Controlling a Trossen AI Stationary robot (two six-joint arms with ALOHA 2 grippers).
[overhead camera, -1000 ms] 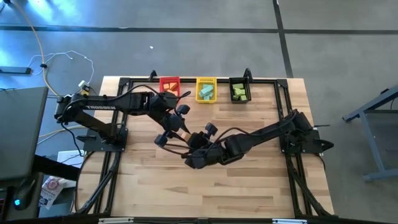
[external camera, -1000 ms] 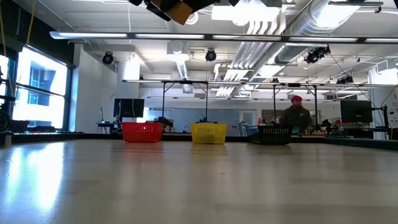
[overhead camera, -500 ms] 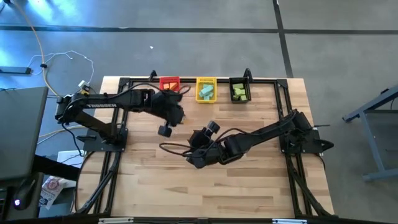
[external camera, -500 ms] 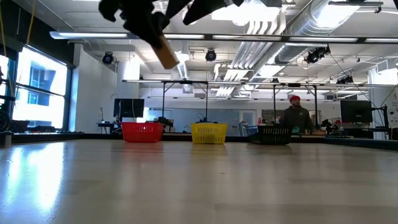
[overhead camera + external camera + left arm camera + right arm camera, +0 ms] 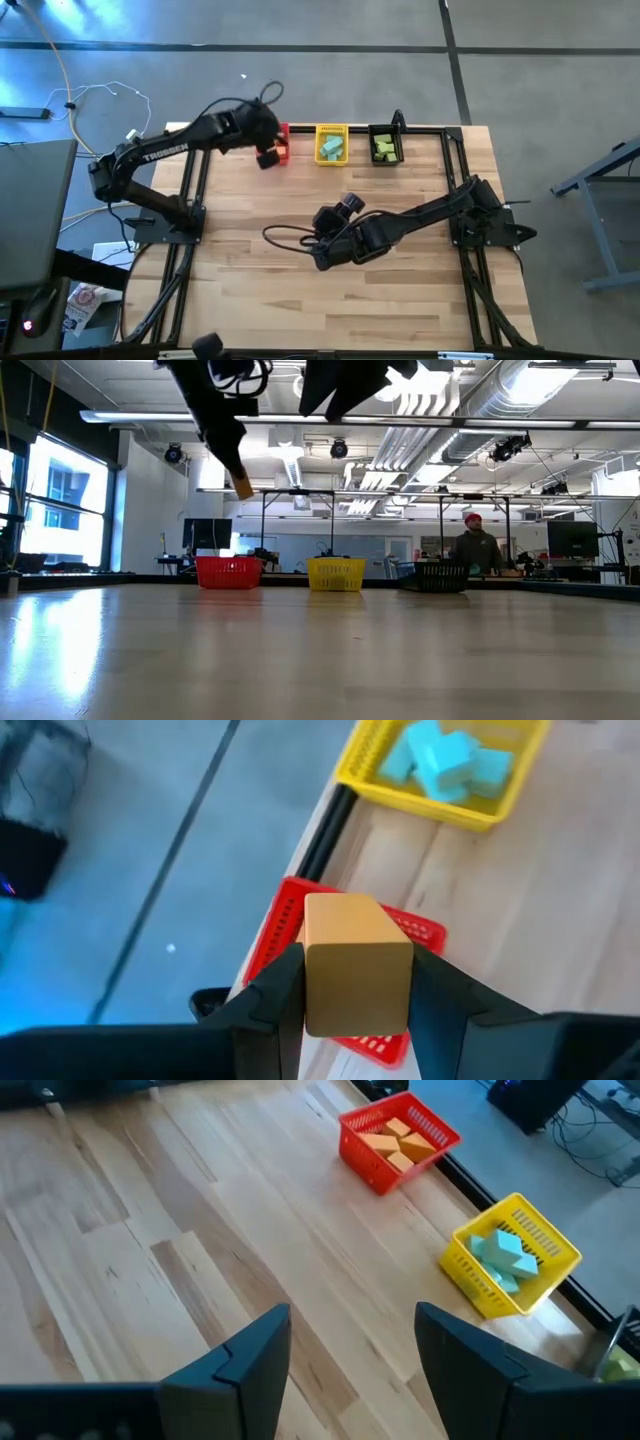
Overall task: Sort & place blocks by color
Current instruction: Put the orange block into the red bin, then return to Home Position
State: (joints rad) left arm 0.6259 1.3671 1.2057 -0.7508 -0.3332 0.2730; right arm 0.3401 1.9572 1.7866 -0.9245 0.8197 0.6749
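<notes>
We see the right gripper (image 5: 350, 1365) nearest, fingers apart and empty over mid-table; farther back, the left gripper (image 5: 355, 985) clamps an orange block (image 5: 355, 960) above the red bin (image 5: 279, 142), beside the yellow bin (image 5: 331, 144)

— What do the arms look like?
— Both are black and jointed; the left arm (image 5: 170, 150) carries white "TROSSEN" lettering along its link.
— Cables?
— A black cable loops from the right arm (image 5: 420, 215) near its wrist. Each ends in two dark, angular fingers (image 5: 240, 1365).
</notes>
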